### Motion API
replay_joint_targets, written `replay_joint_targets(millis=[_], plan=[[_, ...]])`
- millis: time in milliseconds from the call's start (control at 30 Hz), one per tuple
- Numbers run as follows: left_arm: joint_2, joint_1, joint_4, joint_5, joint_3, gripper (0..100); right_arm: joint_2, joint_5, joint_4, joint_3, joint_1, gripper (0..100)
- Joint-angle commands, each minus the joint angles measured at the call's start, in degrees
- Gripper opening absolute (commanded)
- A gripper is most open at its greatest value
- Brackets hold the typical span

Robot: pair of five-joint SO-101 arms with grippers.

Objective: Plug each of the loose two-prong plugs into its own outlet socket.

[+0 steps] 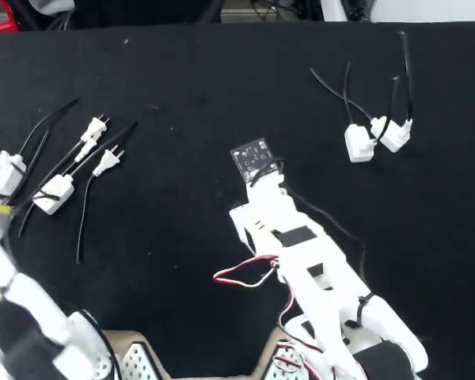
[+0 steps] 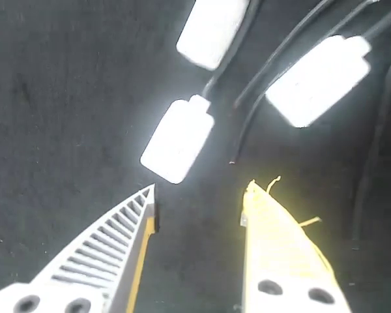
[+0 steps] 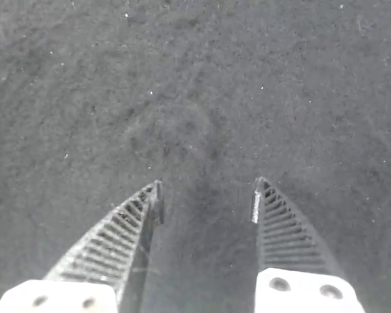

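Two loose white two-prong plugs (image 1: 95,129) (image 1: 108,161) lie on their black cords at the table's left. Close by are two white outlet sockets (image 1: 8,170) (image 1: 54,194). In the left wrist view my left gripper (image 2: 199,199) is open just short of a blurred white socket block (image 2: 179,140), with two more white pieces (image 2: 212,29) (image 2: 319,78) beyond it. My right gripper (image 3: 207,202) is open over bare black cloth at the table's middle. At the far right, two white sockets (image 1: 359,143) (image 1: 393,134) stand with black cords rising from them.
The black cloth (image 1: 182,87) covers the whole table. The right arm (image 1: 301,253) stretches from the front edge toward the middle, with a red and white wire (image 1: 241,277) looping beside it. The left arm (image 1: 24,317) sits at the front left corner.
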Motion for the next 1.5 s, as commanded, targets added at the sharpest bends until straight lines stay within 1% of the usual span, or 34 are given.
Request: replay_joint_targets(millis=[0, 167, 367, 467, 600, 633, 833, 1067, 1167, 1267, 1400, 1467], plan=[[12.0, -3.5, 0.2, -5.5, -11.2, 22, -1.9, 0.0, -0.9, -0.1, -0.9, 20.4], [22.3, -4.6, 0.2, -13.8, -17.0, 22, -1.9, 0.0, -1.0, -0.1, -0.9, 20.4], [29.8, -3.1, 0.1, -15.2, -21.8, 22, -1.9, 0.0, -1.1, -0.1, -0.9, 20.4], [33.0, -2.3, 0.1, -17.4, -24.2, 22, -1.9, 0.0, -1.1, -0.1, -0.9, 20.4], [37.5, -1.7, 0.1, -17.5, -28.2, 28, -1.9, 0.0, -1.1, 0.0, -0.9, 20.4], [38.9, -1.6, 0.1, -17.5, -29.1, 28, -1.9, 0.0, -1.1, 0.2, -0.9, 20.4], [46.9, -2.3, -0.4, -17.5, -35.4, 24, -1.9, 0.0, -1.2, 0.4, -0.9, 20.4], [48.9, -8.0, -0.2, -17.4, -47.9, 24, -1.9, 0.0, -1.2, 0.4, -0.9, 20.4], [48.9, -9.2, -0.7, -17.4, -49.8, 24, -1.9, 0.0, -1.2, 0.4, -0.9, 20.4], [49.0, -9.3, -3.6, -17.3, -49.9, 24, -1.9, 0.0, -1.2, 0.4, -0.9, 20.4], [49.0, -8.9, -5.3, -12.3, -49.9, 24, -1.9, 0.0, -1.2, 0.6, -0.9, 20.4], [49.0, -8.7, -5.2, -11.5, -49.9, 24, -1.9, 0.0, -1.2, 0.6, -0.9, 20.4]])
